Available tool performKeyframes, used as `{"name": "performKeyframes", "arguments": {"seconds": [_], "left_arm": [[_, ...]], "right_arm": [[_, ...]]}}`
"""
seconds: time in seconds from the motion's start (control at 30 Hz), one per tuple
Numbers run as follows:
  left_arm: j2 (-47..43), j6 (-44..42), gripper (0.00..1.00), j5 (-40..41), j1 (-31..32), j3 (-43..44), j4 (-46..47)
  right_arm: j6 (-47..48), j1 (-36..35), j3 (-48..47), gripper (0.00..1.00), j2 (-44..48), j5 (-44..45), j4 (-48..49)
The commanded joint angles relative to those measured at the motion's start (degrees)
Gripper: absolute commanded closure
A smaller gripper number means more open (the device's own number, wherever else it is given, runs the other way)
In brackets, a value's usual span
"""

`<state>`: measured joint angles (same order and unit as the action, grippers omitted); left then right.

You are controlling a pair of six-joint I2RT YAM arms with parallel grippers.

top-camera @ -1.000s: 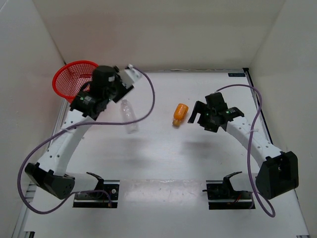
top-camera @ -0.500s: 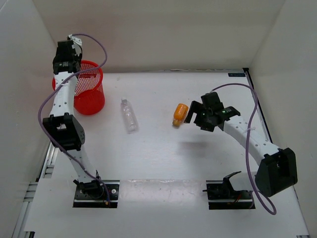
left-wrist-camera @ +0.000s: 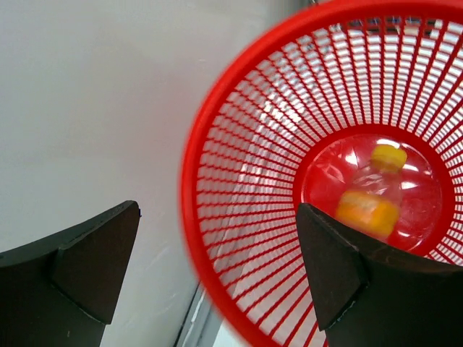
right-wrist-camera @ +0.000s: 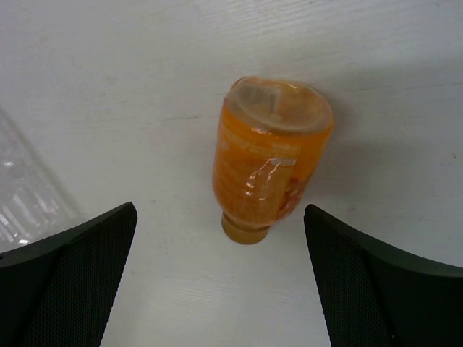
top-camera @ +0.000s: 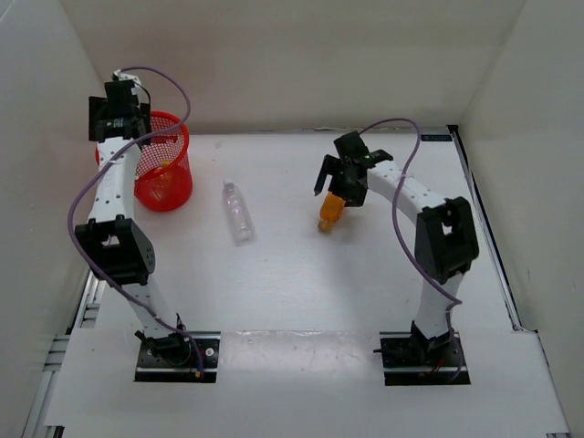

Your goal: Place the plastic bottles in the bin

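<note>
One bin, three bottles, two arms. At the far left the red mesh bin [top-camera: 166, 187] stands upright on the white table [top-camera: 301, 292], close to the left wall. The left arm reaches up and over it, and the left gripper [left-wrist-camera: 217, 210] hangs above the bin's mouth, looking inside at a steep slant; its two fingers [left-wrist-camera: 79, 275] stand wide apart with nothing between them. One bottle is in the bin: the short clear one [left-wrist-camera: 372, 202], with orange-yellow contents and a yellow cap, lies on the bin's round floor. The other two bottles lie on the table. The slim clear bottle [top-camera: 238, 212] is on its side to the right of the bin and apart from it, its narrow end toward the far wall, with no gripper near it. Further right, well apart from it, the all-orange bottle [right-wrist-camera: 271, 159] also lies on its side, cap toward the near edge. The right gripper [right-wrist-camera: 221, 208] hovers just over this bottle, spread wide and empty, one finger on each side and neither touching it. A corner of the clear bottle shows at the left edge of the right wrist view.
</note>
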<state>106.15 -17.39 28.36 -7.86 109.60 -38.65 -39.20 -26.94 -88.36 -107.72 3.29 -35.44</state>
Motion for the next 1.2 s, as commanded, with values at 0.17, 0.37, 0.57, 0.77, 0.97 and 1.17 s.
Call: {"name": "performKeyframes", "arguments": {"seconds": [0.17, 0.37, 0.57, 0.77, 0.97, 1.17], "left_arm": [[-24.11, 1.84, 0.0, -2.68, 1.53, -8.24, -0.8], [-37.83, -7.03, 0.0, -23.85, 6.88, -22.31, -6.07], [-44.09, -11.09, 0.0, -36.17, 14.18, -30.23, -15.74], [-44.1, -11.62, 0.0, -53.3, 17.35, -23.66, -22.78], [-44.71, -7.95, 0.0, -68.52, 20.59, -24.78, -20.86], [-37.51, -3.18, 0.0, -69.75, 24.2, -24.17, -20.93]], "right_arm": [[-5.18, 1.53, -9.47, 0.01, -10.32, 6.47, -9.3], [-5.8, 2.07, -8.86, 0.16, -13.13, 5.15, -7.9], [-2.73, 2.07, -2.97, 0.7, -6.47, 1.74, 0.1], [-1.83, -1.09, 5.98, 0.86, 8.21, -12.23, 18.79], [-10.45, -9.7, 13.03, 0.97, 17.46, -18.58, 45.62], [-14.84, -17.44, 10.84, 1.0, 16.84, -17.18, 52.49]]}}
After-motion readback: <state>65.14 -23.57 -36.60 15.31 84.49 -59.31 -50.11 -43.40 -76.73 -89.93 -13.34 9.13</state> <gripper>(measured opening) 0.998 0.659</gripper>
